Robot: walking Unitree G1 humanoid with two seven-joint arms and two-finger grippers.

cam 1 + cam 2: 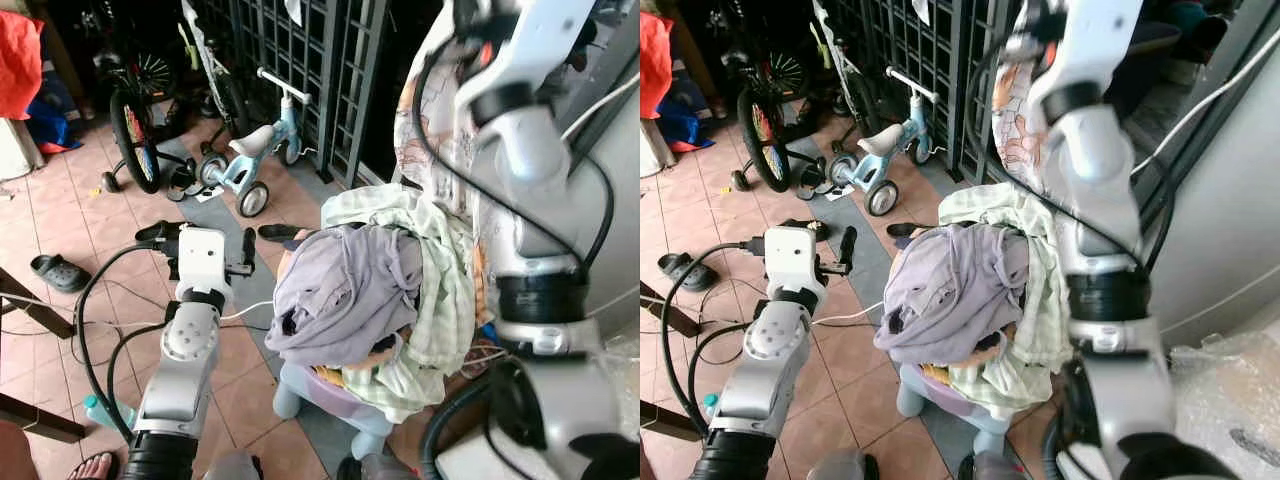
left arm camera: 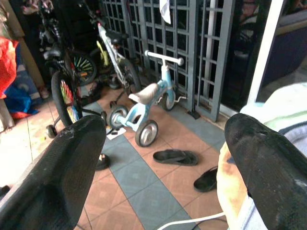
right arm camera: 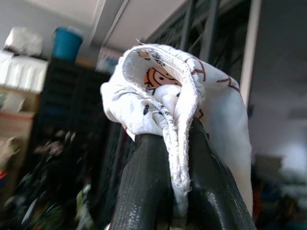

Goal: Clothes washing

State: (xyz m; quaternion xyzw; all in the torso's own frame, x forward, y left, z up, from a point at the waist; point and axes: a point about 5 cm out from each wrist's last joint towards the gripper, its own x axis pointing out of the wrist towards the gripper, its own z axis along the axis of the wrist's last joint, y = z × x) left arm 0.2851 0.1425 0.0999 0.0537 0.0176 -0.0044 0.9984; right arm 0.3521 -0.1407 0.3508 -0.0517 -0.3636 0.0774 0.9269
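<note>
A pale purple laundry basket [image 1: 337,392] stands on the tiled floor, heaped with clothes. A lavender shirt [image 1: 345,285] lies on top, and a green-checked cloth [image 1: 442,270] drapes over its right side. My left gripper [image 1: 204,238] hovers open and empty just left of the heap, with its fingertips [image 2: 72,148] wide apart. My right arm is raised high above the basket. The right gripper [image 3: 168,143] is shut on a white printed cloth [image 3: 168,86], which hangs down behind the heap [image 1: 420,125].
A child's balance bike [image 1: 250,150] and a bicycle [image 1: 135,120] stand by the metal grille gate [image 1: 310,60]. Sandals [image 1: 60,272] and a slipper [image 1: 280,232] lie on the tiles, and cables [image 1: 100,300] cross them. A person's sandalled foot [image 1: 95,465] is at the lower left.
</note>
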